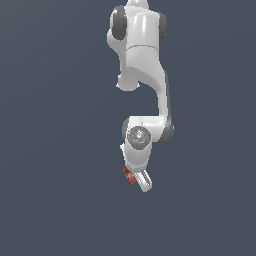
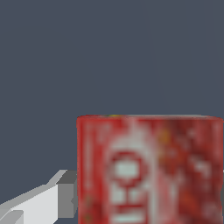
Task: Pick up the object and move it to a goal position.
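Note:
The object [image 1: 130,176] is a small red box with white label markings, sitting at the tip of the white arm in the exterior view. My gripper [image 1: 136,180] points down and is shut on it, with one white finger [image 1: 145,183] showing on the exterior view's right of the box. Close up in the wrist view, the object [image 2: 148,170] fills much of the picture. A grey-padded finger [image 2: 48,201] presses against its side, and the other finger is out of frame.
Only a flat, dark blue-grey surface [image 1: 55,200] surrounds the arm in both views. No other objects, containers or edges show. The arm's white links [image 1: 142,55] hang from the top middle of the exterior view.

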Controlling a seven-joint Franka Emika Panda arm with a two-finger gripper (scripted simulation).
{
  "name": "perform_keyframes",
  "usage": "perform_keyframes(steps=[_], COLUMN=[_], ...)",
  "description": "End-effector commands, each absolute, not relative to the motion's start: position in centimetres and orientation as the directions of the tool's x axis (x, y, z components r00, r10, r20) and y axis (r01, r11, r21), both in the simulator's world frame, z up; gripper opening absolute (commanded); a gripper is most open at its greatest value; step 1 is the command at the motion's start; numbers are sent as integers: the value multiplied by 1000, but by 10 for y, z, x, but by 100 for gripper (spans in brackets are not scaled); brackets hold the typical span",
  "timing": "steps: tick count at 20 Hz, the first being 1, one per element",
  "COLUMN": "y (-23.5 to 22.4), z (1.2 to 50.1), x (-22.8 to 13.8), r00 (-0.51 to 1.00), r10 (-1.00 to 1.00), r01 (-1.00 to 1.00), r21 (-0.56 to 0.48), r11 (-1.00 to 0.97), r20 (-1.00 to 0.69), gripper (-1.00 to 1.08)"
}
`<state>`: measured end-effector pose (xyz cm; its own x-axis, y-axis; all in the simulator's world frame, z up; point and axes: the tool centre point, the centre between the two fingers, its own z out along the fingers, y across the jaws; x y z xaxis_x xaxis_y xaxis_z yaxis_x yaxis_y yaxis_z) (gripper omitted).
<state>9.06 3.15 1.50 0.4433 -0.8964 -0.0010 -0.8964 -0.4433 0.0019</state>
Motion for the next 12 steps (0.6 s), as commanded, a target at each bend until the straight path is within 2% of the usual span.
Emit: perform_keyframes(steps=[1,2,12], y=[31,31,31], z=[15,15,15], x=[92,92,92], r00=[443,443,443], r10=[-896,-896,-896], r01=[-896,-896,-896], r21=[0,0,0], r11=[-443,-443,-443], r20=[0,0,0], gripper=[100,-100,-100])
